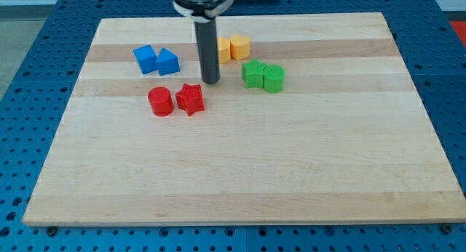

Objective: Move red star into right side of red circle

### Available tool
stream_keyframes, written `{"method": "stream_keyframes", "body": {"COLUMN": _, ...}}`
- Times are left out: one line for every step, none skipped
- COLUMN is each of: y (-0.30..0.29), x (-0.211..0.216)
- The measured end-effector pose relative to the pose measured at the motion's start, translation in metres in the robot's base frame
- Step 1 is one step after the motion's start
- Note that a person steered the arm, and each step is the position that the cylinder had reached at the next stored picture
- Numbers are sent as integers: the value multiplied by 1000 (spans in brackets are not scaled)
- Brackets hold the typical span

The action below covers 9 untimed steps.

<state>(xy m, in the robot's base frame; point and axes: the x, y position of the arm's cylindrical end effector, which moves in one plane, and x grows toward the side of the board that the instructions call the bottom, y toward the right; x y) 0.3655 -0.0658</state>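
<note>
The red star [190,99] lies on the wooden board, touching or almost touching the right side of the red circle [160,102]. My tip [211,81] is just above and to the right of the red star, a small gap away from it. The rod rises from there to the view's top and hides part of a yellow block behind it.
Two blue blocks [156,60] sit at the upper left of the red pair. Two yellow blocks [234,46] lie behind the rod near the board's top. Two green blocks [263,76] sit to the right of my tip. The board [240,172] rests on a blue perforated table.
</note>
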Motion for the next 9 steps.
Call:
{"method": "stream_keyframes", "body": {"y": -10, "x": -14}}
{"method": "stream_keyframes", "body": {"y": -42, "x": -29}}
{"method": "stream_keyframes", "body": {"y": -65, "x": -30}}
{"method": "stream_keyframes", "body": {"y": -66, "x": -30}}
{"method": "stream_keyframes", "body": {"y": -38, "x": -21}}
{"method": "stream_keyframes", "body": {"y": -3, "x": -5}}
{"method": "stream_keyframes", "body": {"y": 9, "x": 17}}
{"method": "stream_keyframes", "body": {"y": 13, "x": 32}}
{"method": "stream_keyframes", "body": {"y": 5, "x": 41}}
